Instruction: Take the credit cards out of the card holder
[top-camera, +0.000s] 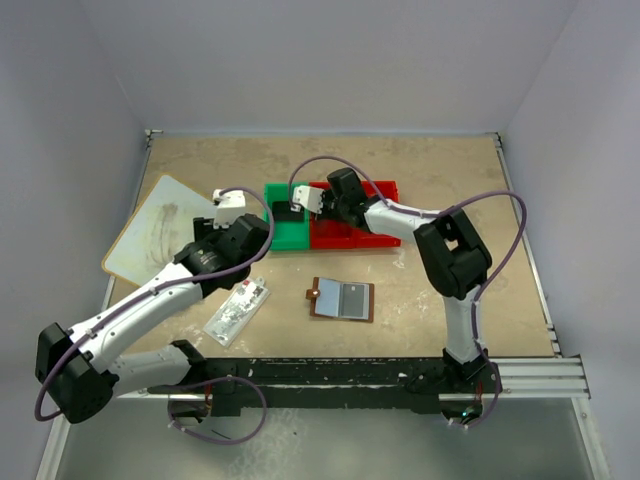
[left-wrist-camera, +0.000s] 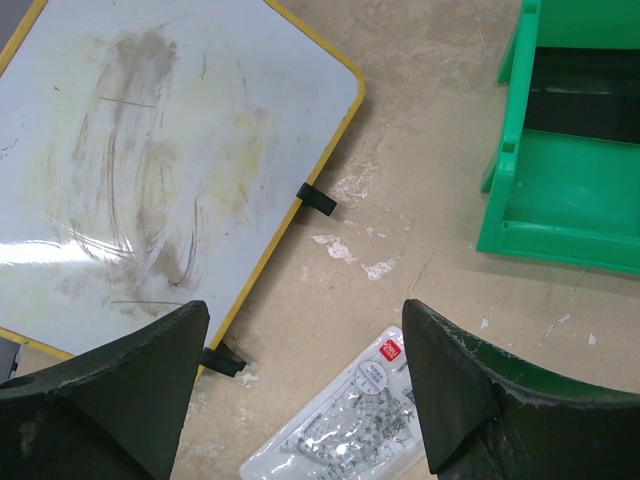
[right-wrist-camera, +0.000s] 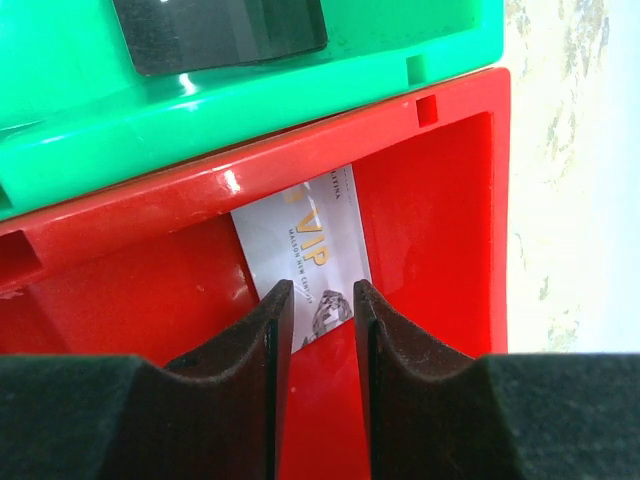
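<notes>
Card holder (top-camera: 341, 299) lies open on the table, near centre, btwn the arms, pockets up; can't tell if cards remain inside. R gripper (right-wrist-camera: 320, 290) hangs in the red bin (right-wrist-camera: 440, 200), jaws narrow w/ a small gap, clamping nothing I can see. A VIP card (right-wrist-camera: 300, 235) lies flat below. I reckon the drop's done, so I'd lift straight up, clear of the bin wall and the green bin (right-wrist-camera: 250, 110), before swinging back. L gripper (left-wrist-camera: 305, 390) gapes wide over bare table near the whiteboard (left-wrist-camera: 150, 150).

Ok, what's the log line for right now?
left end effector: open, empty | right end effector: over red bin, grip unclear | white card: in red bin | card holder: open on table
</notes>
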